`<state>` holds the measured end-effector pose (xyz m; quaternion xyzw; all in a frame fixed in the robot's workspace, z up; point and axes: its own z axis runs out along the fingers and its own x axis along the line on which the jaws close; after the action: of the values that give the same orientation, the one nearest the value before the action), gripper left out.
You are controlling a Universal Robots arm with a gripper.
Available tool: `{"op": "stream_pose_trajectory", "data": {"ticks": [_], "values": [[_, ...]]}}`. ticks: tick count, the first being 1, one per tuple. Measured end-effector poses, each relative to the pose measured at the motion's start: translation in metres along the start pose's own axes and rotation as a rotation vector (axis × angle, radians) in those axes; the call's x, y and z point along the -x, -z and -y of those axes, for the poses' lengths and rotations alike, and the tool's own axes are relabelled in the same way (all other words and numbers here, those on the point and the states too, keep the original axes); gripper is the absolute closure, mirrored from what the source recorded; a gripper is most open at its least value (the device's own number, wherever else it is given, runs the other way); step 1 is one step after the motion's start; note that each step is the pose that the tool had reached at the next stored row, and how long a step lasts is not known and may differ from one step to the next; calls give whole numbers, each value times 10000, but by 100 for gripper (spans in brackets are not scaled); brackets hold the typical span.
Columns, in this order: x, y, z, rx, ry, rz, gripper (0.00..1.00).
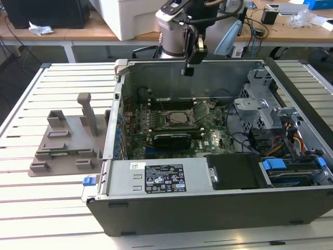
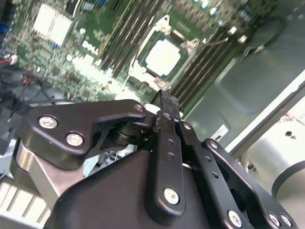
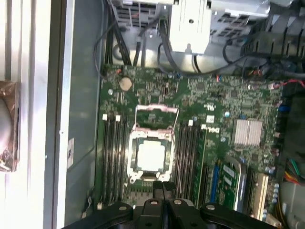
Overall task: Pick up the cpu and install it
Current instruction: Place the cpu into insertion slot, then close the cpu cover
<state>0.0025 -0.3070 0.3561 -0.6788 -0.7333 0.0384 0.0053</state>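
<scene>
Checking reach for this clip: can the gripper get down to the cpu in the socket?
Probably yes. The cpu lies uncovered in its socket, cover plate swung up, and the gripper hangs over the open case with nothing between them.

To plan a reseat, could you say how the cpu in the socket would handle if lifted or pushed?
The cpu is a thin, flat, metal-topped square, so probably stiff, light and unlikely to roll. Its smooth top may be slippery, leaving only thin edges to grip. It lies within the socket frame, so a push would likely be blocked.
</scene>
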Motion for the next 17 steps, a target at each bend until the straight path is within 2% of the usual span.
{"op": "stream_pose_trajectory", "data": {"ticks": [17], "values": [[-1, -7, -1, 1, -1, -1, 89]]}}
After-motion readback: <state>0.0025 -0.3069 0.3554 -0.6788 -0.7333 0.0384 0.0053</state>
